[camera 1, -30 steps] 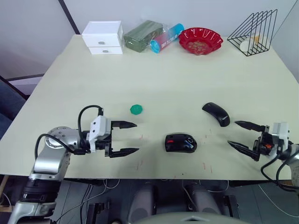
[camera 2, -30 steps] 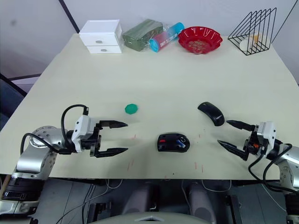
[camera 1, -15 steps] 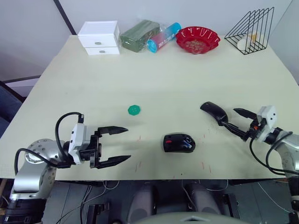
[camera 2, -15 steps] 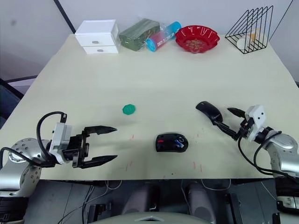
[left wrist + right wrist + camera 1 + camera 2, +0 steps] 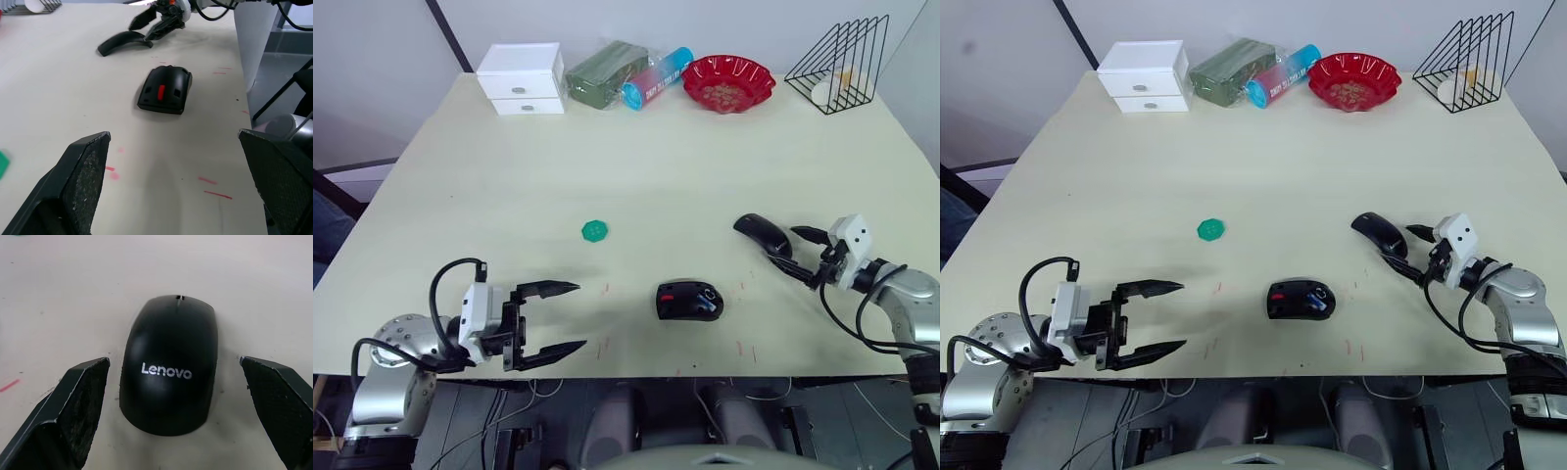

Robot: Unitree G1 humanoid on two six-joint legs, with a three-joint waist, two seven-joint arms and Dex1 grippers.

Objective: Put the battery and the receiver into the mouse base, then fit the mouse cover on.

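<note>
The mouse cover (image 5: pixel 764 235), a smooth black shell, lies on the table at the right. My right gripper (image 5: pixel 785 248) is open around its near end. In the right wrist view the cover (image 5: pixel 168 367) sits between the fingers (image 5: pixel 78 401) with gaps on both sides. The mouse base (image 5: pixel 689 300) lies near the front middle, with red parts and a small blue-and-white piece inside that looks like the battery. The receiver is too small to make out. My left gripper (image 5: pixel 579 315) stands open and holds nothing at the front left, well away from the base (image 5: pixel 164 89).
A green scalloped disc (image 5: pixel 595 231) lies left of centre. Along the far edge stand a white drawer box (image 5: pixel 521 65), a green packet (image 5: pixel 607 73), a blue-capped tube (image 5: pixel 656 78), a red bowl (image 5: pixel 728 82) and a wire rack (image 5: pixel 837 64).
My right gripper has moved up from the front edge to the mouse cover, and its open fingers now flank the cover's end. My left gripper has drawn back toward the front left.
</note>
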